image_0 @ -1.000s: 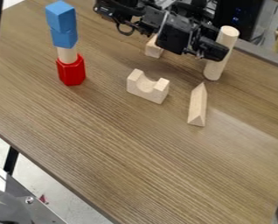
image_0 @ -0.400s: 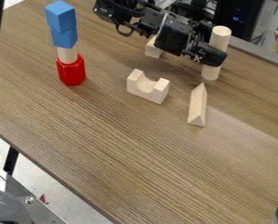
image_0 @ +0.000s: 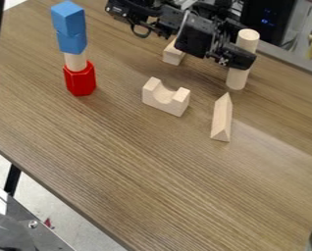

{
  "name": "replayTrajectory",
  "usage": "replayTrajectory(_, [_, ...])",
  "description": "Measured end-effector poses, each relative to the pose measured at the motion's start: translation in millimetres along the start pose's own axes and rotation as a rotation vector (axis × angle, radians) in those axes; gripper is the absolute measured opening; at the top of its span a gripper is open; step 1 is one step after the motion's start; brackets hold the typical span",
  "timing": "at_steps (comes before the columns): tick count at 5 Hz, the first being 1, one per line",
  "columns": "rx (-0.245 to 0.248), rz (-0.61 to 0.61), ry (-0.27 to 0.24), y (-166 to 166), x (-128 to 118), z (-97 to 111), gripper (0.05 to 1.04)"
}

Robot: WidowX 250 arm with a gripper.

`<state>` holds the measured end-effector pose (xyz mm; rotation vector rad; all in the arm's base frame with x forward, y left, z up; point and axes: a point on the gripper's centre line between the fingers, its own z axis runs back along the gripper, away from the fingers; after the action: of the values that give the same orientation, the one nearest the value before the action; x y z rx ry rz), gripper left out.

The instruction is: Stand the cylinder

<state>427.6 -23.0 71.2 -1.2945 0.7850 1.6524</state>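
Observation:
The gripper [image_0: 241,55] is at the upper right of the table, level with the middle of the light wooden cylinder [image_0: 237,78]. The cylinder stands nearly upright, its lower end at the tabletop and its top rising above the gripper. A black finger crosses in front of the cylinder's middle and hides that part. Whether the fingers press on the cylinder from both sides cannot be told.
A wooden triangular prism [image_0: 221,117] lies just in front of the cylinder. Left of it sits a notched wooden block [image_0: 166,97]. Another wooden block [image_0: 173,53] is under the arm. At the upper left, blue blocks [image_0: 69,27] top a stack with a red base [image_0: 80,79].
The cylinder's top has tipped left, from a lean to the right to nearly upright. The gripper shifted slightly left, then a little back to the right.

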Motion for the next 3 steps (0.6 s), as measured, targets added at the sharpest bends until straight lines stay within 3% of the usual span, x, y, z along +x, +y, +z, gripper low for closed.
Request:
replayTrajectory(1, [0.014, -0.061, -0.025, -6, -5, 2, 1.001])
replayTrajectory(2, [0.124, -0.16, -0.12, -7, -10, 7, 1.001])
replayTrajectory(3, [0.232, -0.112, -0.179, -3, -21, 16, 1.001])
